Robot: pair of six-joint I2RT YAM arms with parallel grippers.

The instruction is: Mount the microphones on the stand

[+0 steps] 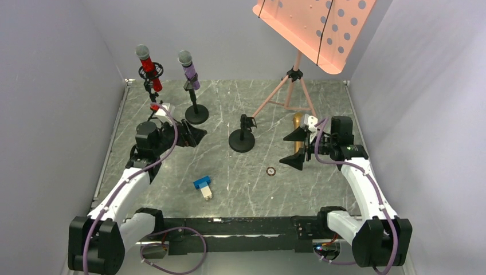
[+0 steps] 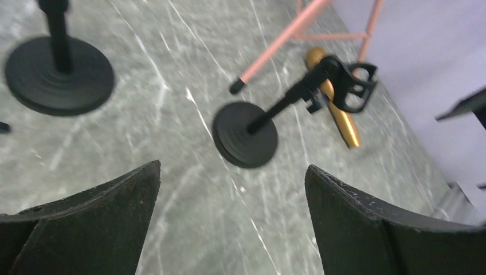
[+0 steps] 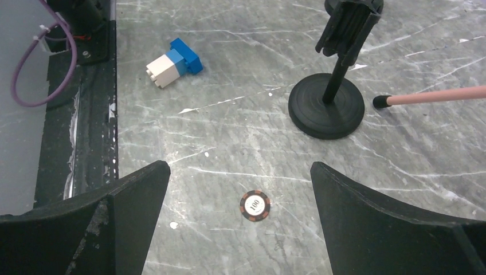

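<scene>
The glittery red microphone (image 1: 147,67) sits in a stand at the far left. The glittery purple microphone (image 1: 188,69) sits in a stand on a round base (image 1: 196,114). The gold microphone (image 1: 297,120) lies on the table at the right; it also shows in the left wrist view (image 2: 338,114). An empty black stand (image 1: 242,140) with an open clip (image 1: 247,122) stands mid-table, also seen from the left wrist (image 2: 245,134) and the right wrist (image 3: 326,106). My left gripper (image 1: 193,133) (image 2: 232,168) is open and empty beside the purple microphone's base. My right gripper (image 1: 294,148) (image 3: 239,166) is open and empty, high above the table.
A pink music stand (image 1: 312,28) on tripod legs (image 1: 292,91) stands at the back right; one leg's foot (image 3: 379,102) is near the empty stand. A blue-and-white block (image 1: 203,186) (image 3: 173,62) and a poker chip (image 1: 271,171) (image 3: 255,205) lie on the table.
</scene>
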